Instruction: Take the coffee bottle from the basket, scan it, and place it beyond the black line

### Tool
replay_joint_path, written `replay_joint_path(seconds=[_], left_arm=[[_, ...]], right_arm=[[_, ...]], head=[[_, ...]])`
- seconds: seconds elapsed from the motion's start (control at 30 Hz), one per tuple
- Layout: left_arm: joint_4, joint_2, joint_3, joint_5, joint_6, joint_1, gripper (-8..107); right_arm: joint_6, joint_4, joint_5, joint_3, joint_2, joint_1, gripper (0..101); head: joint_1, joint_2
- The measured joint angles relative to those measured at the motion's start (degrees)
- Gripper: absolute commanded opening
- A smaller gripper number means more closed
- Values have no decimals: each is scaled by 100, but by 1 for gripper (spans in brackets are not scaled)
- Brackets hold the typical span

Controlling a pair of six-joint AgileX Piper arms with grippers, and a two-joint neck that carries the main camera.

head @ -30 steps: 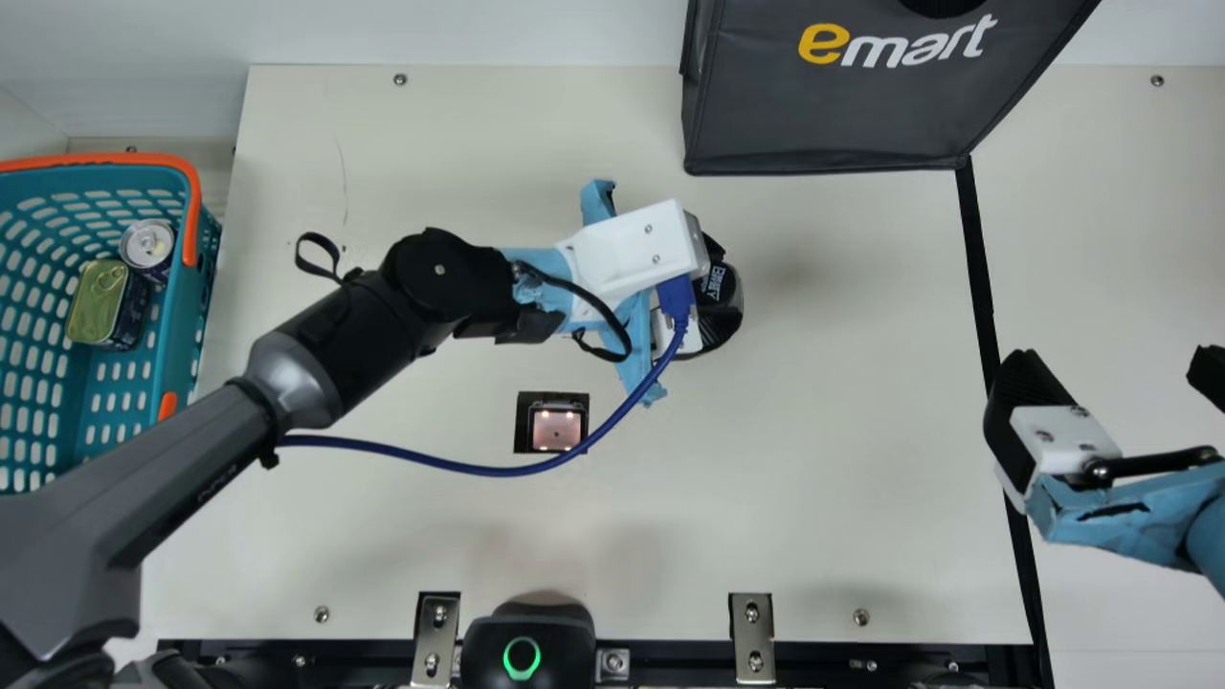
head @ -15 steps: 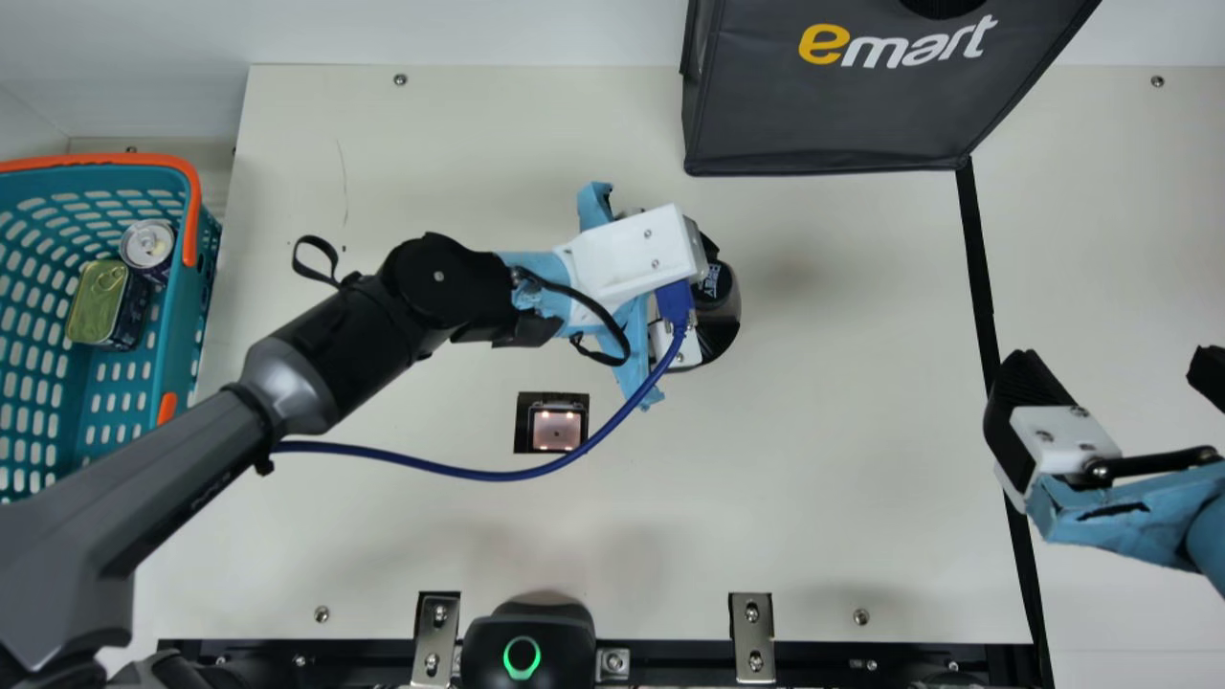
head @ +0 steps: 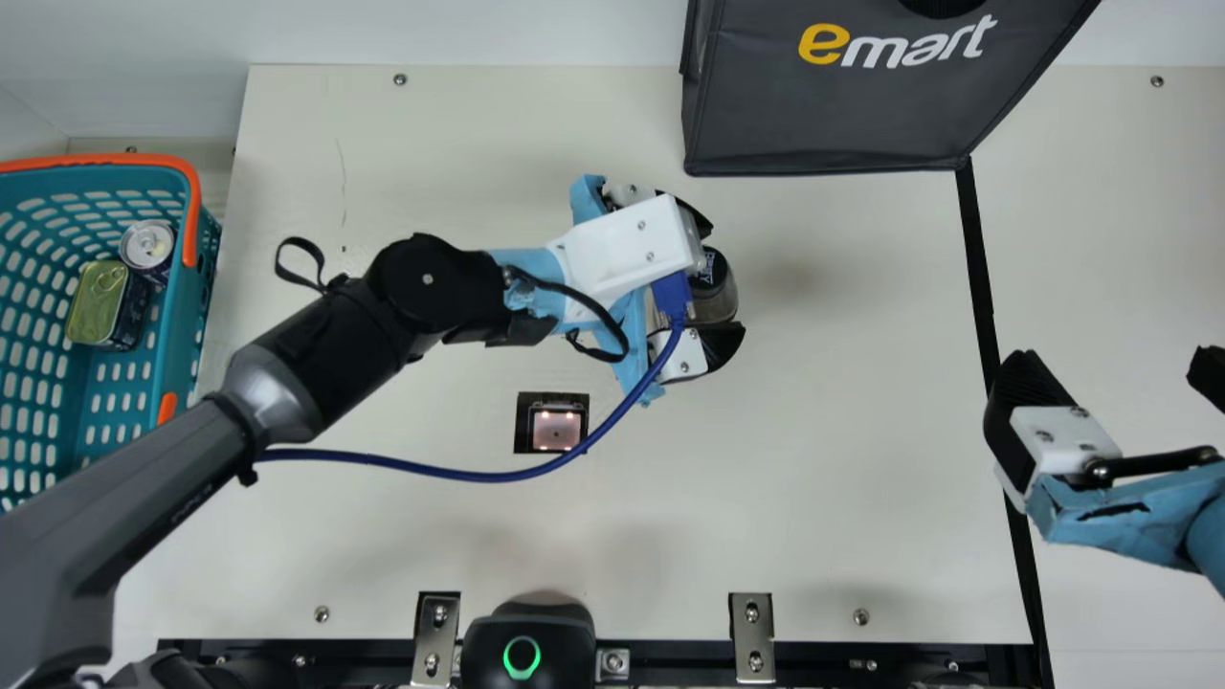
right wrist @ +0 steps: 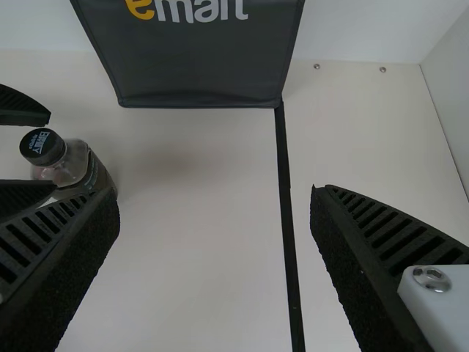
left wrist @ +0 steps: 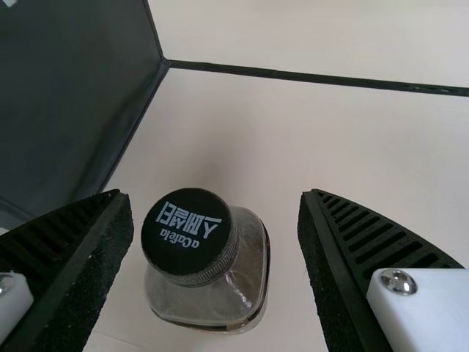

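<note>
Left gripper point(head: 726, 277): released, black ribbed fingers spread around a squat clear bottle with a black screw cap point(head: 710, 299), a gap on either side, no grip on it. Left wrist view agrees: bottle between the two fingers, touching neither, one finger nearer the cap than the other is to the body.

Bottle stands upright on the cream worktop point(head: 842, 431), between the small black square scanner with a lit pinkish window point(head: 557, 428) and the black line point(head: 979, 258). On the scanner's side of the line, so not beyond it. Near the dark grey fabric bag point(head: 823, 115) at the worktop's far side. Bag corner meets the end of the line.

Right gripper point(head: 1110, 368): released too, fingers wide apart, well away from the bottle, one finger over or close by the black line, the other past it. In the right wrist view, left arm's fingers show on both sides of the bottle.

Teal plastic basket with orange handle point(head: 182, 335) at main view's left: round silver-topped can point(head: 146, 243) and rectangular green-topped tin point(head: 97, 304) inside, side by side. Blue cable point(head: 431, 467) runs from the left wrist, passing just by the scanner.
</note>
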Motion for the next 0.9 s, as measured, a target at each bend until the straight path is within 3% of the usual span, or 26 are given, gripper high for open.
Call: replay_joint_path(seconds=[0.4,0.9], left_arm=[[176,-450,283,-320,-313,60,90],[264,-1343,1104,-909,-851,482,90]], right_arm=[[0,0,0,0,0,0,91],[0,0,0,0,0,0,91]], head=[[0,0],[0,0]])
